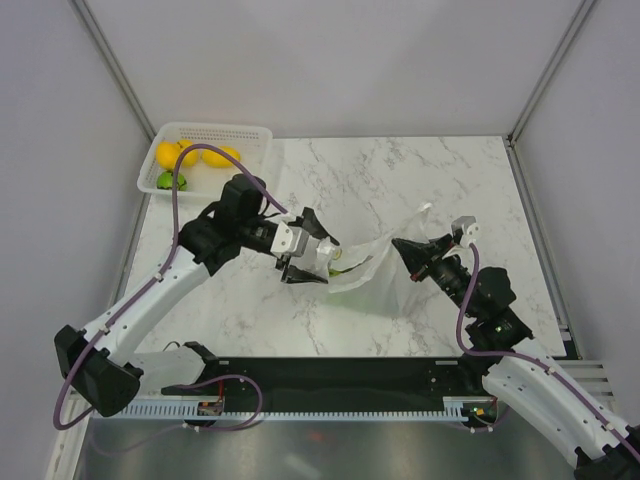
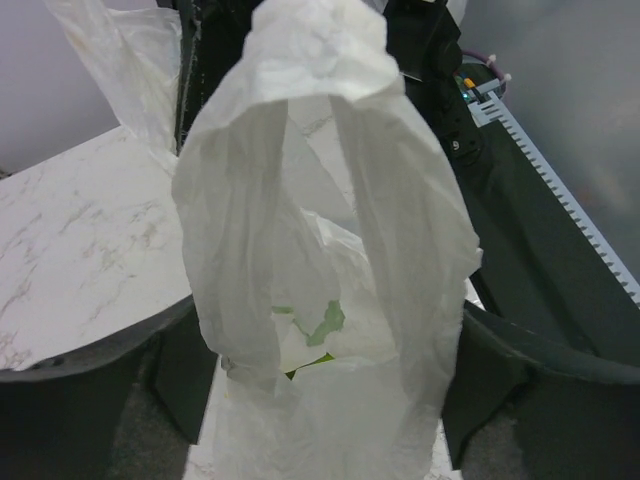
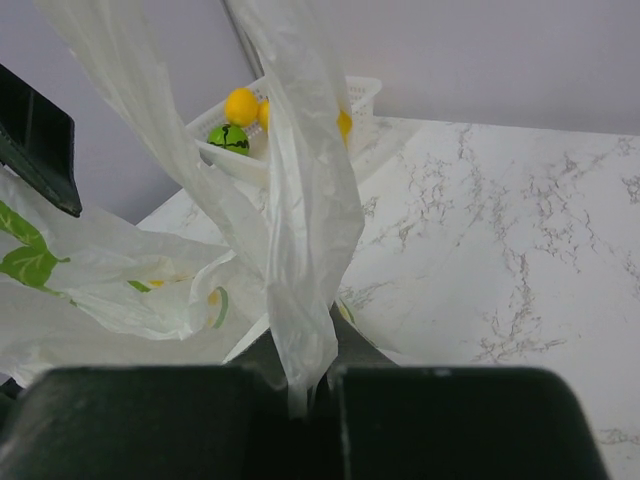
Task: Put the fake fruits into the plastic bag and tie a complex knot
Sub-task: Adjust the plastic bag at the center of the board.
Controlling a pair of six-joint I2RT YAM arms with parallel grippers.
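Note:
The plastic bag (image 1: 368, 268) lies stretched between my two grippers at mid-table. My left gripper (image 1: 312, 258) is at its left end. In the left wrist view the jaws stand wide, and the bag's (image 2: 320, 200) white loop and body fill the gap between the fingers (image 2: 185, 375). A sliver of green (image 2: 318, 362) shows inside the bag. My right gripper (image 1: 411, 250) is shut on a handle strip (image 3: 300, 200) that rises from between its jaws. Fake fruits, yellow ones (image 1: 168, 154) and a green one (image 1: 170, 181), sit in the basket.
The white perforated basket (image 1: 250, 135) stands at the table's far left corner and also shows in the right wrist view as the basket (image 3: 365, 95). Grey walls close in the table at the back and sides. A black rail (image 1: 330, 375) runs along the near edge.

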